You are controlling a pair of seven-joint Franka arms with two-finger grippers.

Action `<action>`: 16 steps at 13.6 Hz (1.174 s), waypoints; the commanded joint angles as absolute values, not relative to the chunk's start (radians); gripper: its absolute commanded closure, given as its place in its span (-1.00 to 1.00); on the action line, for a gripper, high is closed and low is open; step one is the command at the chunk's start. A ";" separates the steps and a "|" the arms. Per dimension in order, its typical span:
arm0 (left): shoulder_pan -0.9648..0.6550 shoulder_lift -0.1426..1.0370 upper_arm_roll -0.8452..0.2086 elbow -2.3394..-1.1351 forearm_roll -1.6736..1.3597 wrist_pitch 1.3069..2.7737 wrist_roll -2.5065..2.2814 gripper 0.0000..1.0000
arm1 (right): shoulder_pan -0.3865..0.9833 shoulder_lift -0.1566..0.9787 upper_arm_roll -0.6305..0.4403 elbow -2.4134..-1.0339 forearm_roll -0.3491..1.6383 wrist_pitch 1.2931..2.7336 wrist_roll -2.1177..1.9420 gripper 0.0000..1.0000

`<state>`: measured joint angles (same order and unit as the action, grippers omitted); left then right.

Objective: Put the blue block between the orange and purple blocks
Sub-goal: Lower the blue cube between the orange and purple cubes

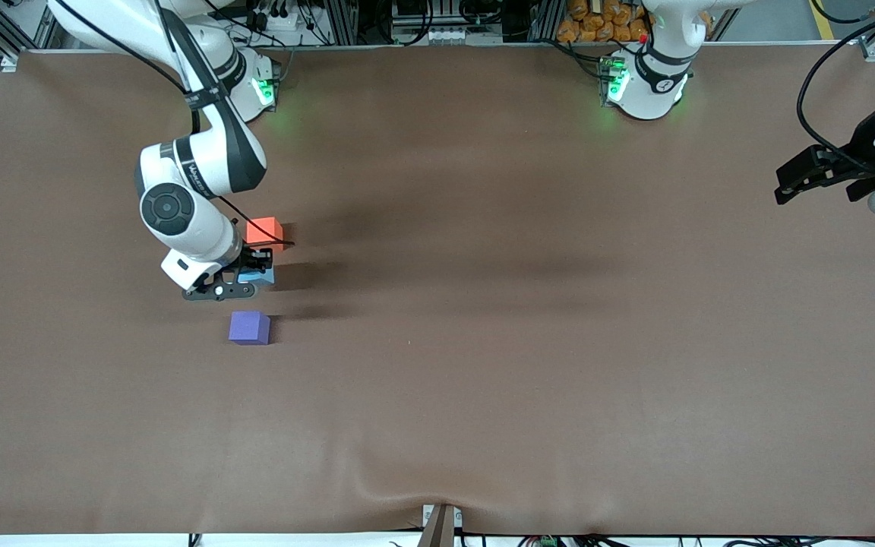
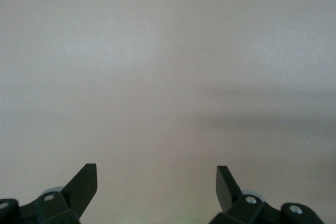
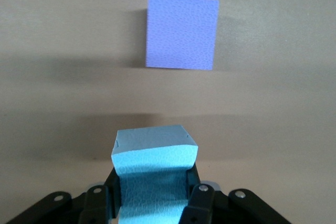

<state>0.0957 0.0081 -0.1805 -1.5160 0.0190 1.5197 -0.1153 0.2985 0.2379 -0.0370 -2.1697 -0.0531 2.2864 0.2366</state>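
we see the right gripper clamped on the blue block, over the gap between the orange block and the purple block. the left gripper waits spread wide at its own end of the table.

Even, soft overhead light, long faint shadows across the brown table, wrist views slightly hazy.
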 commanded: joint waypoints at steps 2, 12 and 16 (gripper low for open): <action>0.103 0.020 -0.186 -1.508 0.017 1.519 -0.114 -1.00 | 0.265 0.241 -0.028 -2.204 -0.057 2.358 0.225 0.82; 0.103 0.006 -0.187 -1.509 0.009 1.508 -0.118 -1.00 | 0.262 0.330 -0.032 -2.206 -0.058 2.453 0.233 0.76; 0.107 0.008 -0.186 -1.509 0.009 1.505 -0.123 -1.00 | 0.262 0.328 -0.037 -2.204 -0.064 2.448 0.233 -1.00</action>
